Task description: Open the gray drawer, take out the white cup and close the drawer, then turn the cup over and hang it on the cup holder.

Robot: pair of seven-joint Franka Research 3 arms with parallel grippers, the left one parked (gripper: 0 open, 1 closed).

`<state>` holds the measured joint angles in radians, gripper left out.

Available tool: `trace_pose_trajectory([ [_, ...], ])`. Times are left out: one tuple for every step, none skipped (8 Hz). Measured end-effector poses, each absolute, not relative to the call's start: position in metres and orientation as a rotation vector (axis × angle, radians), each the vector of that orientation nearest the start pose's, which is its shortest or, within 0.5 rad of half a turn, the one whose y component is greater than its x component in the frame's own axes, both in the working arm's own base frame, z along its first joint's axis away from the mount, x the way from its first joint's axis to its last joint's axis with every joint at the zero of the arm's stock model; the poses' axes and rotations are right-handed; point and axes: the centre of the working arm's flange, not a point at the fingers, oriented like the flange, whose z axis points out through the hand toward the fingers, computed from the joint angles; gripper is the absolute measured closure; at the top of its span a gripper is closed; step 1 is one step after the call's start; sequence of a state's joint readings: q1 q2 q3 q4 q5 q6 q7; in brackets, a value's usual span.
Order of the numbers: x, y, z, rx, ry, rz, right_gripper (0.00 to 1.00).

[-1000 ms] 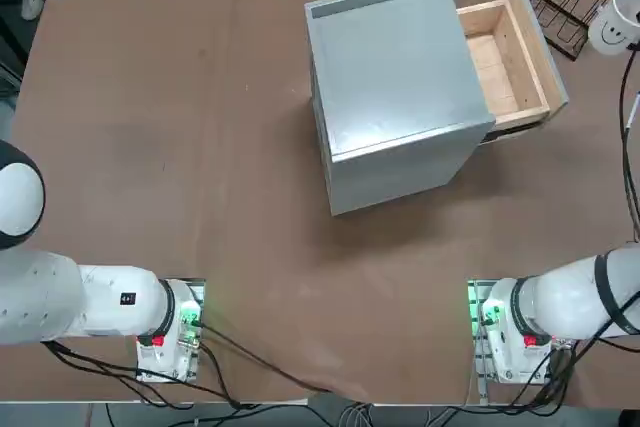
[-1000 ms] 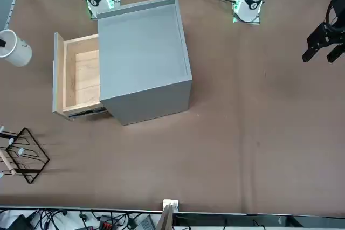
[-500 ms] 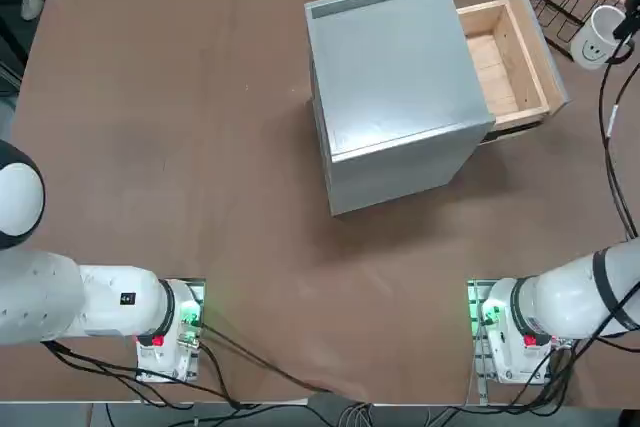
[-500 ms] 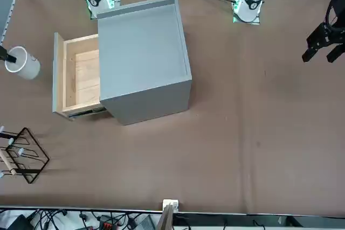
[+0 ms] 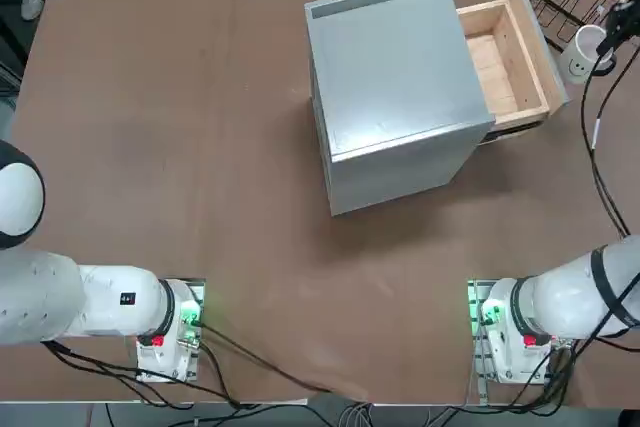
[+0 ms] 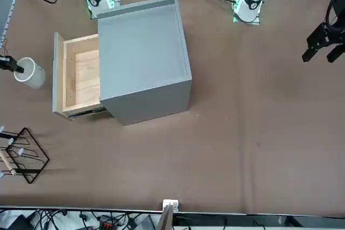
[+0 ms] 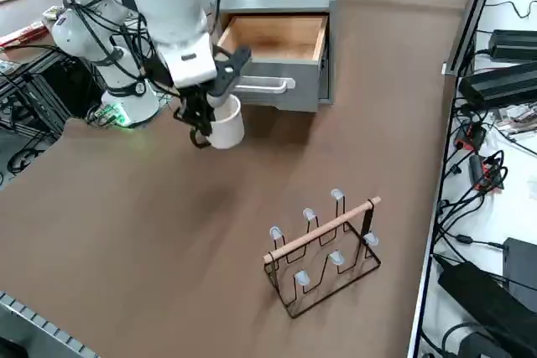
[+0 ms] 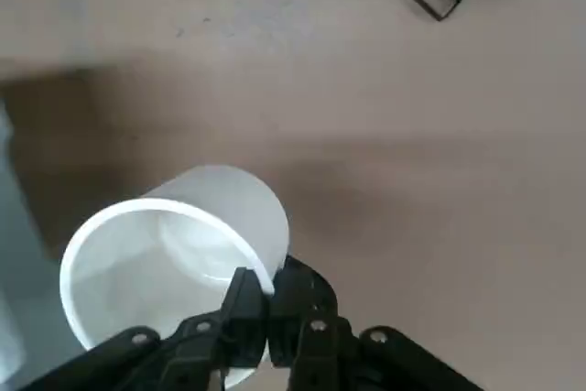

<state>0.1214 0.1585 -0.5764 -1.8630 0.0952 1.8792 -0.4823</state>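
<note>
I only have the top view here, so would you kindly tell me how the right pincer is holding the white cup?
Observer: The right pincer is shut on the white cup, pinching its rim, one finger inside the mouth.
Operator: Thank you. Is the gray drawer empty?
Observer: Yes, the gray drawer stands open with a bare wooden tray.
Operator: And where is the cup holder?
Observer: The cup holder stands upright on the table, apart from the cup, nothing hanging on it.
</note>
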Motion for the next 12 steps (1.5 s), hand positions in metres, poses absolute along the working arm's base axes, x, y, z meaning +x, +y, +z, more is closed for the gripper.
trace_pose_trajectory([
  [0.531,-0.238,0.410,-3.099,-0.002,0.140,0.96],
  [0.530,-0.234,0.386,-3.090,0.013,0.127,0.96],
  [0.530,-0.229,0.366,-3.050,0.023,0.118,0.96],
  [0.534,-0.227,0.350,-3.027,0.004,0.108,0.96],
  [0.538,-0.228,0.334,-3.036,-0.008,0.106,0.96],
  [0.541,-0.230,0.320,-3.056,-0.014,0.110,0.96],
  [0.544,-0.231,0.306,-3.075,-0.018,0.120,0.96],
  [0.545,-0.231,0.294,-3.087,-0.020,0.135,0.96],
  [0.546,-0.230,0.284,-3.086,-0.013,0.147,0.96],
  [0.547,-0.226,0.276,-3.071,0.000,0.148,0.96],
  [0.550,-0.220,0.269,-3.057,0.002,0.150,0.93],
  [0.551,-0.217,0.264,-3.055,-0.002,0.157,0.91],
])
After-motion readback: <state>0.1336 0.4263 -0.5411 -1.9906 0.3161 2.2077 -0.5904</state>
